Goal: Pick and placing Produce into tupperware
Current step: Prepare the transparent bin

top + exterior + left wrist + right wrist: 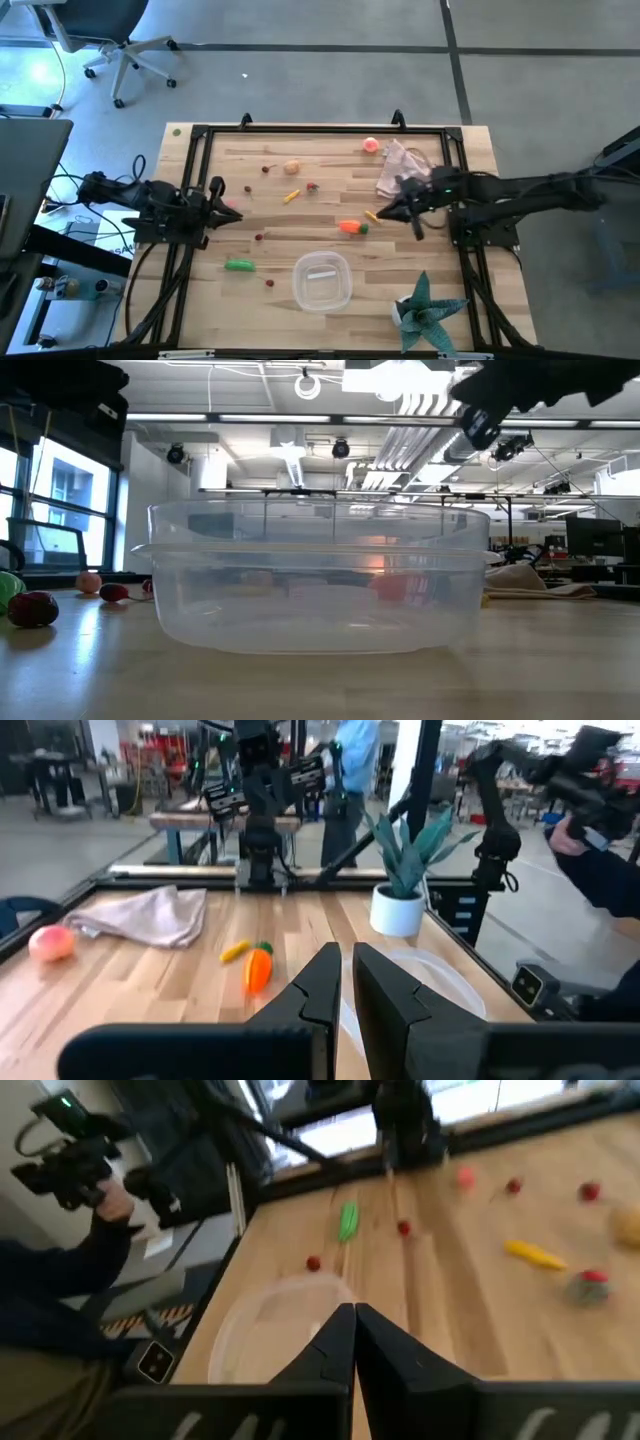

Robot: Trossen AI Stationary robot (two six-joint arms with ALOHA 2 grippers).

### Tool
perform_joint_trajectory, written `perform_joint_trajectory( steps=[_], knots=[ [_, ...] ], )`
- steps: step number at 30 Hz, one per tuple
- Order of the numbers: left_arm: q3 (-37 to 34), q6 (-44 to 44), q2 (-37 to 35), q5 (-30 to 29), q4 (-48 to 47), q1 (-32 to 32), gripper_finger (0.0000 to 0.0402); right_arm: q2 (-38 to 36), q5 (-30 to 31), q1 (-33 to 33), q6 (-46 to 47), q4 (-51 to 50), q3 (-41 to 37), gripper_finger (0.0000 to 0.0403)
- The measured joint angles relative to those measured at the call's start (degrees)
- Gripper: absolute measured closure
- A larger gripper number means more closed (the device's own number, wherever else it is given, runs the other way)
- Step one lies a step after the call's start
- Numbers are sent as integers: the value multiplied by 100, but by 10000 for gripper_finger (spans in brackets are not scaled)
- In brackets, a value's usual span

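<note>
Wooden worktop (330, 215), empty tupperware (322, 281), produce unpicked.
The clear tupperware sat at the near edge, holding nothing; carrot (350, 227), green pod (240, 265) and berries lay scattered apart. Right gripper (378, 214) hovered beside the carrot, fingers closed, empty; the next move required opening them. Left gripper (236, 217) waited, fingers closed.

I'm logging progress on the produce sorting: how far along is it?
Nothing looks done: the tupperware holds no produce. Nothing in hand: the left tool and right tool are shut and empty. All left: carrot, green pod, pink ball, the rest on the table.
</note>
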Motion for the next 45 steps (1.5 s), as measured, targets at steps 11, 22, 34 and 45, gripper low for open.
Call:
perform_joint_trajectory(
  steps=[11,22,34,45],
  knots=[
    [52,-20,379,-31,-172,0,380,2787,239,1115,-359,-1201,2154,400],
    [52,-26,380,-50,-240,0,380,5227,578,1368,-858,-3331,4516,401],
    [52,-26,380,-50,-257,0,380,7051,429,1581,-1090,-3684,5627,401],
    [52,-28,380,-48,-257,0,380,7521,1828,1442,-1217,-4271,6112,401]
  ],
)
